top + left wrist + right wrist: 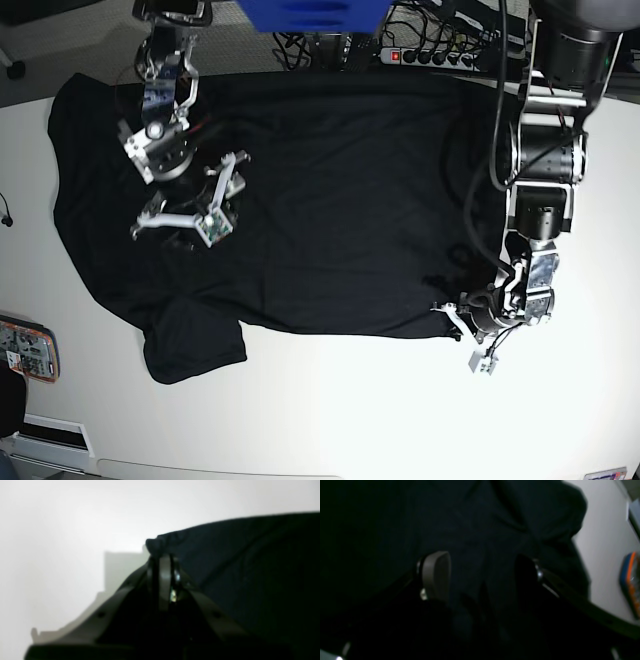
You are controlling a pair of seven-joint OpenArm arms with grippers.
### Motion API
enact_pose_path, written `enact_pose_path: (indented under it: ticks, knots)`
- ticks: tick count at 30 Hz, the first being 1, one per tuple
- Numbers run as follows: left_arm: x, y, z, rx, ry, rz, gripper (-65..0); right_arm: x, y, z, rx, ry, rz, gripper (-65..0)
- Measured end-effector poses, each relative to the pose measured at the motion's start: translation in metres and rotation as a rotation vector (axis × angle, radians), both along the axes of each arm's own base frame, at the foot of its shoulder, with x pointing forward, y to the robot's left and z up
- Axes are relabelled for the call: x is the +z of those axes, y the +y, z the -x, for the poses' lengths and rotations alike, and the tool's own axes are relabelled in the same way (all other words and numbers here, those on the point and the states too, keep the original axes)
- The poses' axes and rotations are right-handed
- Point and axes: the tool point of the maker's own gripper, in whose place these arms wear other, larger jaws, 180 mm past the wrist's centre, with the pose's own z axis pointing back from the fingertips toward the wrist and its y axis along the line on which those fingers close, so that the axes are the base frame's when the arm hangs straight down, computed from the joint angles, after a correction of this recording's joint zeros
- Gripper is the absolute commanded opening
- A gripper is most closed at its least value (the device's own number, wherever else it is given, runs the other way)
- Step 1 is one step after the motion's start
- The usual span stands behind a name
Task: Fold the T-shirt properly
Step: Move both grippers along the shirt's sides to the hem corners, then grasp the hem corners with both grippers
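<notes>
While it lies spread flat over most of the white counter point(330, 410), the big plain black soft cloth T-shirt point(320, 200) fills the middle of the base view. One short sleeve point(195, 350) sticks out at about 7 o'clock. The lower edge of the cloth runs along from 6 o'clock to 4 o'clock.

At 4 o'clock, right at that edge, sits the left hand point(162, 562). Its two fingers are pressed tight together on a small bunched bit of the black cloth. In the left wrist view the pinched cloth pokes up just above the fingertips, and the rest of the T-shirt stretches away to 3 o'clock over the white top.

At about 10 o'clock in the base view, the right hand point(482, 572) hangs over the dark cloth. Its fingers point(436, 575) stand wide apart, with nothing between them but the T-shirt underneath. They do not touch the cloth.

A flat thing with an orange and blue rim point(28, 347) lies on the counter at 8 o'clock, close to the sleeve but apart from it. A black power strip point(440, 55) with plugs and cords sits past the far edge at 1 o'clock.
</notes>
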Motion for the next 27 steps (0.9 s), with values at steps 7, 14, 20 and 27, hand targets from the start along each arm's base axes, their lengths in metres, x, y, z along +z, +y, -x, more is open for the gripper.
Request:
enact_pose_path:
  ticks: [7, 14, 20, 27]
  knots:
    - [0.002, 0.0, 0.009, -0.031, -0.021, -0.026, -65.0, 0.042, -0.019, -0.056, -0.068, -0.063, 0.083, -26.1]
    - [0.001, 0.009, 0.011, -0.021, -0.019, -0.029, -65.0, 0.104, -0.042, -0.137, -0.113, -0.18, 0.134, -26.1]
    - [0.0, 0.01, 0.013, -0.014, -0.026, -0.022, -65.0, 0.022, -0.054, -0.156, -0.123, 0.101, 0.127, -26.1]
    - [0.0, 0.009, 0.013, -0.012, -0.026, -0.018, -65.0, 0.002, -0.069, -0.185, -0.122, 0.175, 0.094, -26.1]
